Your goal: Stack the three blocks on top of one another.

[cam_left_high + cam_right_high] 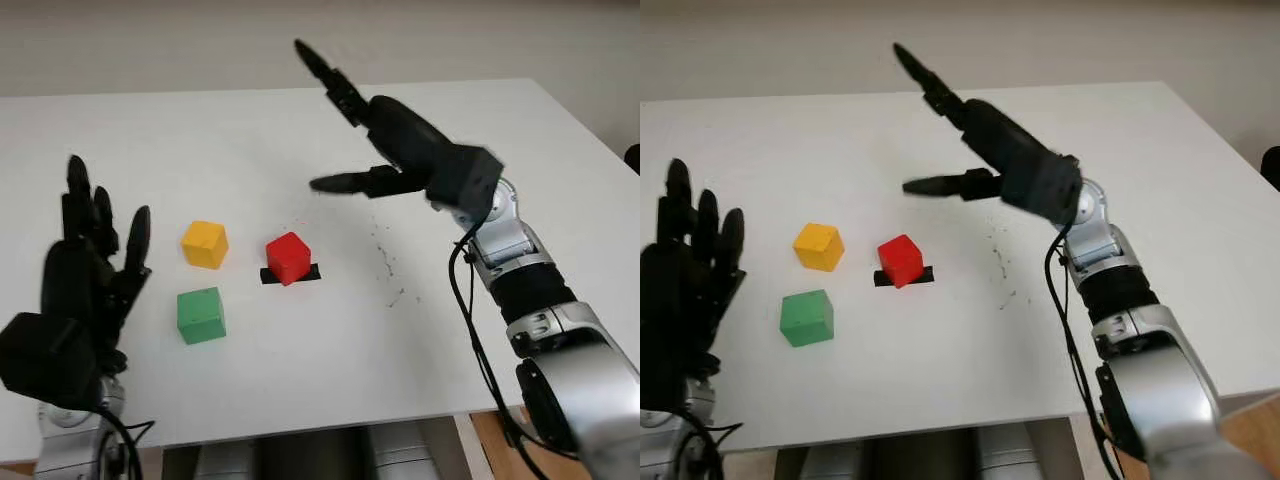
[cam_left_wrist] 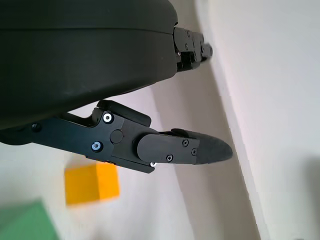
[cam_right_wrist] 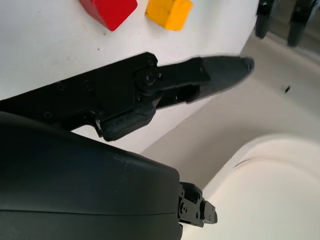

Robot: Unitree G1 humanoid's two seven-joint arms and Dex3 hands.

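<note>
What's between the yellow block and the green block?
Nothing. In the left eye view, bare white table separates the yellow block from the green block; they do not touch.

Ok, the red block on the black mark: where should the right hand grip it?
Come from above with the open right hand and pinch two opposite side faces of the red block. It sits skewed on the black mark, so turn the wrist to match. Yellow block stands apart.

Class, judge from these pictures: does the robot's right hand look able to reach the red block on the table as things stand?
Probably yes. The right hand is open, raised above the white table beyond the red wooden cube, with nothing between them. The yellow cube sits apart, on the red one's far side.
</note>
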